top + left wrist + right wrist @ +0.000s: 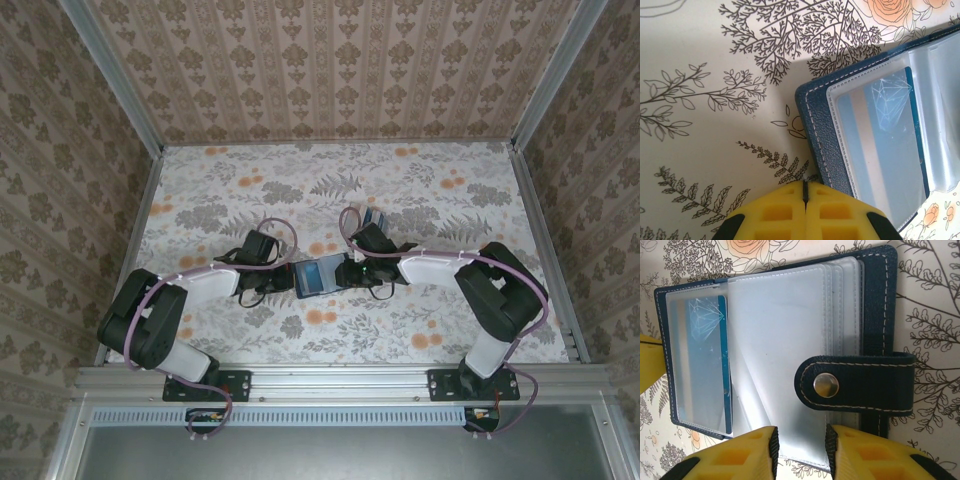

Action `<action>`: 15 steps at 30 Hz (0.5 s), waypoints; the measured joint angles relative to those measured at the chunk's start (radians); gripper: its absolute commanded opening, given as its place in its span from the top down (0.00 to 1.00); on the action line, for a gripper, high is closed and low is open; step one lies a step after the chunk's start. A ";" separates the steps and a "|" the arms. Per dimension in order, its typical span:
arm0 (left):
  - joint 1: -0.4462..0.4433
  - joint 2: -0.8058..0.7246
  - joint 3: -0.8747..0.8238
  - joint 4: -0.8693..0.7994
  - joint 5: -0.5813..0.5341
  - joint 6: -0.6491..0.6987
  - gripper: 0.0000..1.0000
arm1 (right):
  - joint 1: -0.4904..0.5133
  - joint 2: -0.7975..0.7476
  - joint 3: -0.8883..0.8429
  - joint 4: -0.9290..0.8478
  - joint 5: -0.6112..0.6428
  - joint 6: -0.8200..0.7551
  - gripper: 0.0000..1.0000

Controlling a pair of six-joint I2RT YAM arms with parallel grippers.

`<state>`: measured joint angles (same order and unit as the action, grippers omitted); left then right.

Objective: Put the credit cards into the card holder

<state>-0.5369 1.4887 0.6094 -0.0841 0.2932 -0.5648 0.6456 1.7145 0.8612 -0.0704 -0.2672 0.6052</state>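
Observation:
The card holder (318,275) lies open on the flowered table between my two grippers, its clear sleeves facing up. In the right wrist view the navy card holder (880,290) shows a strap with a metal snap (826,386), and a blue credit card (705,365) sits in the left sleeve. My right gripper (801,445) is open, its jaws standing on either side of the near edge of a clear sleeve (785,340). My left gripper (805,187) is shut with nothing in it, its tip beside the stitched edge of the card holder (812,125). The blue credit card (885,140) shows there too.
A small blue-grey flat thing (375,218), perhaps more cards, lies just beyond the right wrist. Patterned walls close the table (200,200) on three sides, and a metal rail (340,375) with the arm bases runs along the near edge.

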 measured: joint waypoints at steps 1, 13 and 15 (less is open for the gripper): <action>0.000 0.000 0.000 0.000 0.000 0.000 1.00 | 0.000 0.000 0.000 0.002 -0.002 0.000 0.59; 0.000 0.000 0.000 0.003 0.001 0.000 1.00 | 0.003 0.024 0.000 0.071 -0.056 0.039 0.65; 0.000 0.000 0.000 0.003 0.001 0.000 1.00 | 0.004 0.036 -0.010 0.117 -0.077 0.069 0.66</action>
<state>-0.5369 1.4887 0.6094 -0.0814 0.2939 -0.5648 0.6495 1.7508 0.8516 0.0463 -0.3447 0.6739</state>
